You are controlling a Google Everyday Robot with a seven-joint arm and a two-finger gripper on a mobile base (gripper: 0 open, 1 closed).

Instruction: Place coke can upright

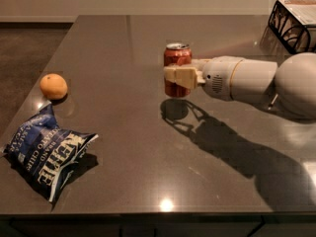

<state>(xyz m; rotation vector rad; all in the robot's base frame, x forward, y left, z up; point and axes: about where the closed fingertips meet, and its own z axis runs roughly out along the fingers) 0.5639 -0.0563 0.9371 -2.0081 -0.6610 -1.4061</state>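
The red coke can [177, 57] stands upright with its silver top up, near the middle of the dark table [128, 147]. My gripper [178, 75] comes in from the right and is shut on the can's middle, with one cream finger [180, 74] across its front. The can's base is at or just above the tabletop; its shadow lies just below it, toward the front.
An orange [53, 86] lies at the left. A blue chip bag [47, 155] lies at the front left near the table's edge. A black wire basket [294, 23] stands at the back right. My white arm [256, 80] spans the right side.
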